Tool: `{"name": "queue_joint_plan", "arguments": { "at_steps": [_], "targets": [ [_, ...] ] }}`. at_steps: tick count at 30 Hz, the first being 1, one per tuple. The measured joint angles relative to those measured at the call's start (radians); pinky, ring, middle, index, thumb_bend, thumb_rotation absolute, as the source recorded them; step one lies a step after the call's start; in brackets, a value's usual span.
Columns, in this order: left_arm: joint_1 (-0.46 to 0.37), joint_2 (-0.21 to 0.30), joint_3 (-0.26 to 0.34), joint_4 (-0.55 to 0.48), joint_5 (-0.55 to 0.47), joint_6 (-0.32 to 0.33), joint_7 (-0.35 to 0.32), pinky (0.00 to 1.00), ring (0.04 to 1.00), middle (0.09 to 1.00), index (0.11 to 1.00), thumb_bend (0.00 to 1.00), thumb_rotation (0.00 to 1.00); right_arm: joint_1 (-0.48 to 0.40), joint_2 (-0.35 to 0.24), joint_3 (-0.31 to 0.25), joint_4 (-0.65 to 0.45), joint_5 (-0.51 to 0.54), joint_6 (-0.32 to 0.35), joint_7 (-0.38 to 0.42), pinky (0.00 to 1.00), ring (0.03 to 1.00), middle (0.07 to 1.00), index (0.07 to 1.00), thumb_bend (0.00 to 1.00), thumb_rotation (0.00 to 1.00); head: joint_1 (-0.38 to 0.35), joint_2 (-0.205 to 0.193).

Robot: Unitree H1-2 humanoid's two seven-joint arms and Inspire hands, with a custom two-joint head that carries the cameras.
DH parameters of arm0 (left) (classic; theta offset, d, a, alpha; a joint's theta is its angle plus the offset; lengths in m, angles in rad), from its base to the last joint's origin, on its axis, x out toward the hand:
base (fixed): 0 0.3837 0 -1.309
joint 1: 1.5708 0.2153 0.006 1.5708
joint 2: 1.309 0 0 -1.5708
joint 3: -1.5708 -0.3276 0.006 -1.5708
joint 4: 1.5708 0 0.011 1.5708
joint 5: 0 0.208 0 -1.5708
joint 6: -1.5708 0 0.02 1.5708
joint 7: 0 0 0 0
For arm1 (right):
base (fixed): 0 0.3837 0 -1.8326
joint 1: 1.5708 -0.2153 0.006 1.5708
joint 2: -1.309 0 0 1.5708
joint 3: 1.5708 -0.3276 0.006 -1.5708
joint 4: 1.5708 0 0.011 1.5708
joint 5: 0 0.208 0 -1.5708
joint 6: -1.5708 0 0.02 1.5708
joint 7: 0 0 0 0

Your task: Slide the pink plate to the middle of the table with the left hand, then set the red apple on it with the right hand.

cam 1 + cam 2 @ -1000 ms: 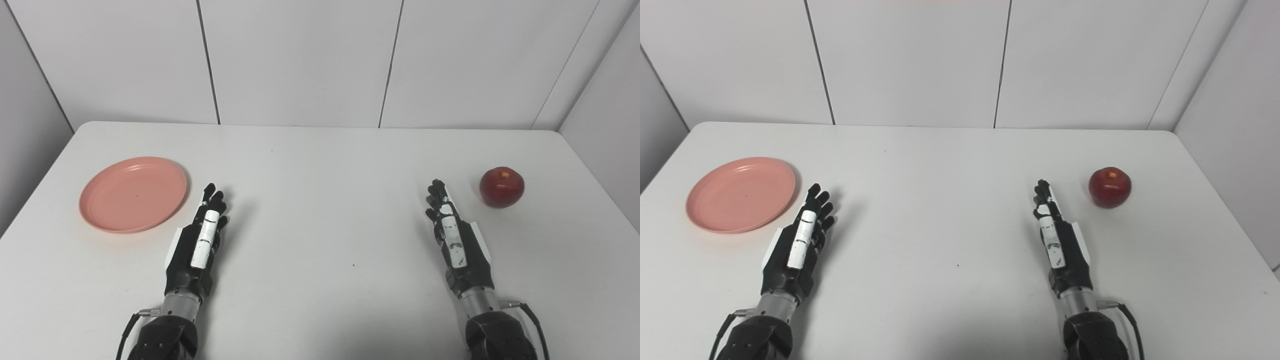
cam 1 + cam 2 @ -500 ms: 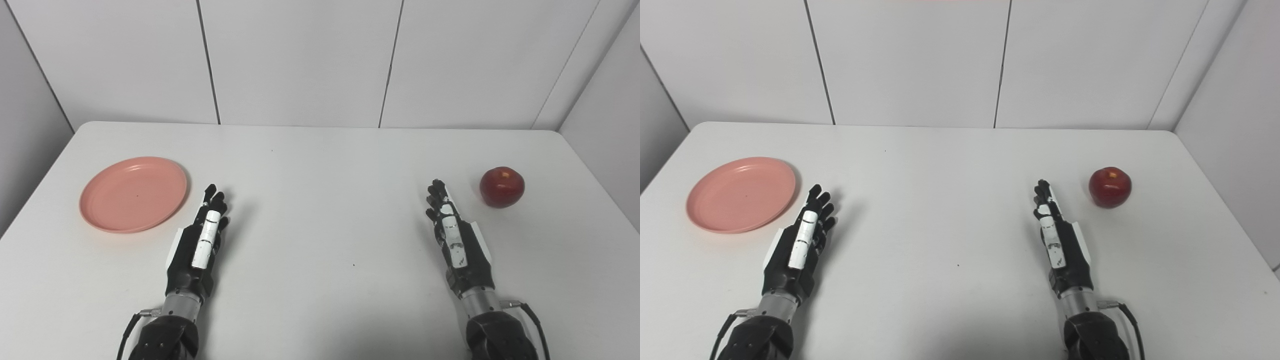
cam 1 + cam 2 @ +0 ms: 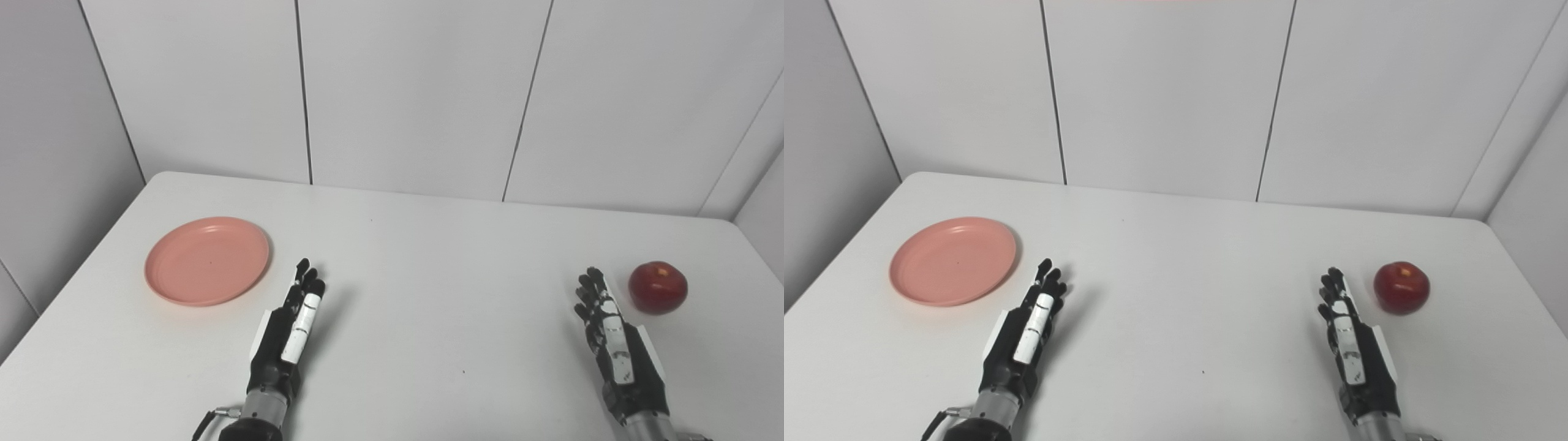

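We found the pink plate (image 3: 207, 260) lying at ten o'clock from our nearer left hand (image 3: 290, 326), fingers extended and empty; the right hand (image 3: 617, 347) waited likewise, red apple (image 3: 658, 287) at one o'clock.

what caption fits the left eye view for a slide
Open left hand beside pink plate, open right hand near red apple.

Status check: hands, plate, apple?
Both hands open, left hand, right hand. Pink plate far left, untouched. Apple far right. Nothing in the way.
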Motion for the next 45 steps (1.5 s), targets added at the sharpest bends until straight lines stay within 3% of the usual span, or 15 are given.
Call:
{"name": "queue_joint_plan", "arguments": {
  "at_steps": [12, 18, 23, 34, 39, 45],
  "targets": [
    [-0.003, -0.048, -0.023, 0.067, 0.027, -0.089, 0.048, 1.0, 0.968, 0.992, 1.0, 0.55, 0.84, -0.044, -0.048, -0.022, 0.1, 0.059, -0.085, 0.067, 1.0, 1.0, 1.0, 1.0, 0.8, 1.0, 0.112, -0.087],
    [-0.007, -0.089, -0.033, 0.091, 0.047, -0.116, 0.051, 1.0, 0.961, 0.984, 1.0, 0.56, 0.82, -0.071, -0.066, -0.034, 0.155, 0.068, -0.104, 0.083, 1.0, 1.0, 1.0, 1.0, 0.79, 1.0, 0.18, -0.101],
    [-0.007, -0.13, -0.041, 0.107, 0.084, -0.123, 0.051, 0.98, 0.953, 0.981, 1.0, 0.58, 0.83, -0.074, -0.069, -0.036, 0.159, 0.074, -0.104, 0.092, 1.0, 1.0, 1.0, 1.0, 0.82, 1.0, 0.19, -0.103],
    [-0.016, -0.135, -0.039, 0.125, 0.082, -0.152, 0.043, 0.99, 0.96, 1.0, 1.0, 0.6, 0.92, -0.077, -0.072, -0.038, 0.167, 0.081, -0.104, 0.105, 1.0, 1.0, 1.0, 1.0, 0.82, 1.0, 0.183, -0.098],
    [-0.033, -0.134, -0.038, 0.15, 0.081, -0.199, 0.032, 0.98, 0.96, 0.995, 0.998, 0.67, 0.98, -0.081, -0.072, -0.038, 0.175, 0.08, -0.104, 0.111, 1.0, 1.0, 1.0, 1.0, 0.84, 1.0, 0.178, -0.11],
    [-0.074, -0.132, -0.031, 0.204, 0.082, -0.302, 0.029, 0.98, 0.95, 0.962, 0.928, 0.83, 1.0, -0.097, -0.074, -0.038, 0.199, 0.069, -0.104, 0.111, 1.0, 1.0, 0.994, 1.0, 0.85, 1.0, 0.172, -0.114]
  ]
}}
